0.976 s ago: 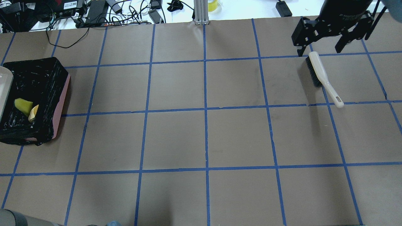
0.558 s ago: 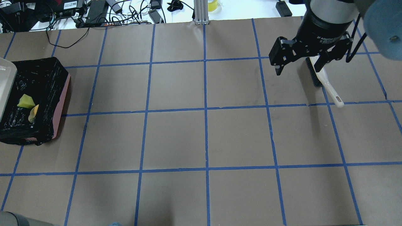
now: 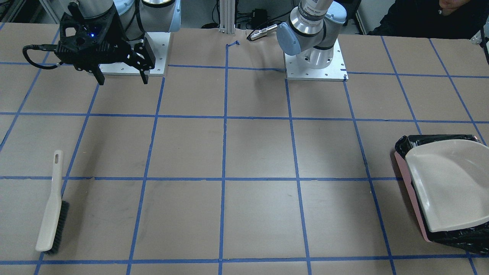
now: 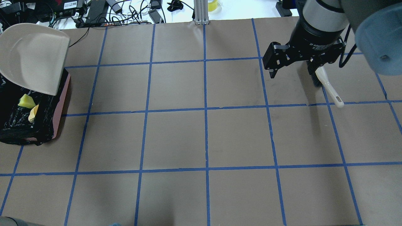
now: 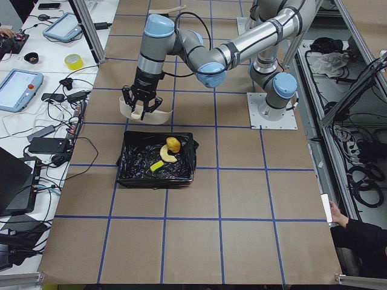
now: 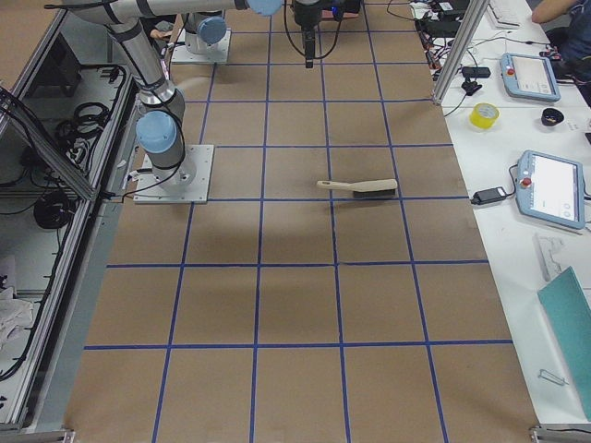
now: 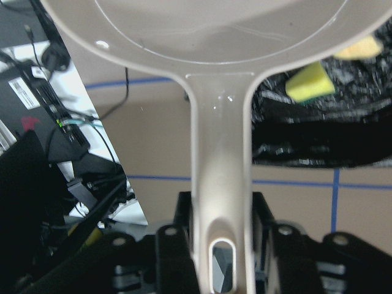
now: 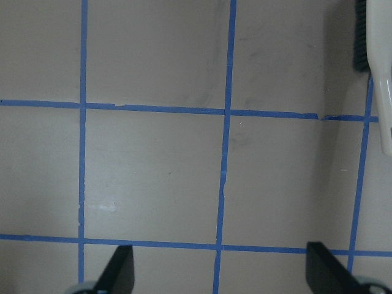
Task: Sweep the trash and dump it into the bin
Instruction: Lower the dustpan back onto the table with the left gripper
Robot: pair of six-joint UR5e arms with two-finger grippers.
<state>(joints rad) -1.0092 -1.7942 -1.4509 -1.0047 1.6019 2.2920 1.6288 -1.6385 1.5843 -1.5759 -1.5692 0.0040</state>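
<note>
Trash (image 4: 26,102) lies inside crinkled, black-lined pink bin (image 4: 61,103).

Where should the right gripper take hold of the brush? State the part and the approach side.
Grip the brush by its slim cream handle, midway between the hanging hole and the bristle head. Bring the right gripper straight down from above, jaws across the handle's narrow width. The brush lies flat on the table with its handle bare; the bristled head is wider, likely a poorer pinch.

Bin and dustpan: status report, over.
Left gripper shut on dustpan handle, beside bin. Right gripper open, empty. Trash inside bin. Brush lies on table, far from bin.
</note>
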